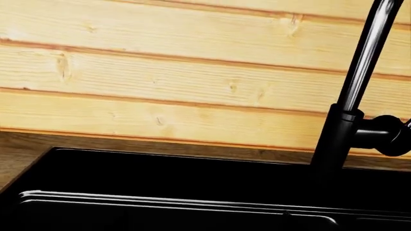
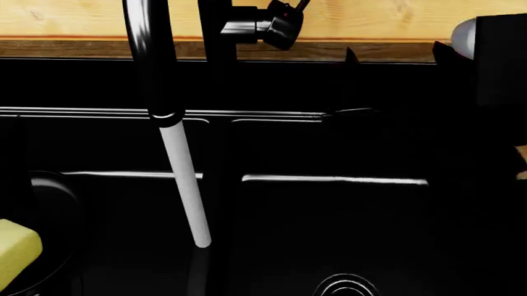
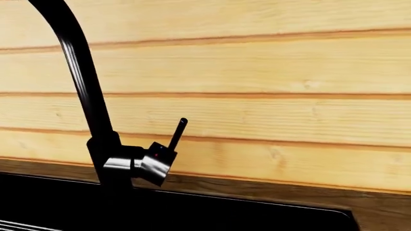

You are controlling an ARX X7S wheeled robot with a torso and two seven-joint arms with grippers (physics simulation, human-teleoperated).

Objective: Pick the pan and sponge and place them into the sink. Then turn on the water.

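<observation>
Water runs into the black sink — sponge and pan lie at its left edge.

From the faucet (image 2: 152,55) spout a white water (image 2: 185,185) stream falls into the sink (image 2: 329,203); the sponge (image 2: 16,250) rests on the pan (image 2: 53,203) left of the stream. The right gripper shows, open — the left one's state cannot be told.

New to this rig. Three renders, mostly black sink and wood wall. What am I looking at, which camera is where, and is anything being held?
These are simulator renders from a wheeled robot with two arms. The head view looks down into a black double-basin sink. Its faucet is running: the white stream is the water. At the left edge, the yellow sponge lies beside the curved rim of the pan, both in the left basin. The other two pictures come from cameras near each gripper; both face the plank wall and the faucet, and the right wrist view shows its side lever. The right gripper appears at the right of the head view, open and holding nothing; I cannot say what the left one holds.
</observation>
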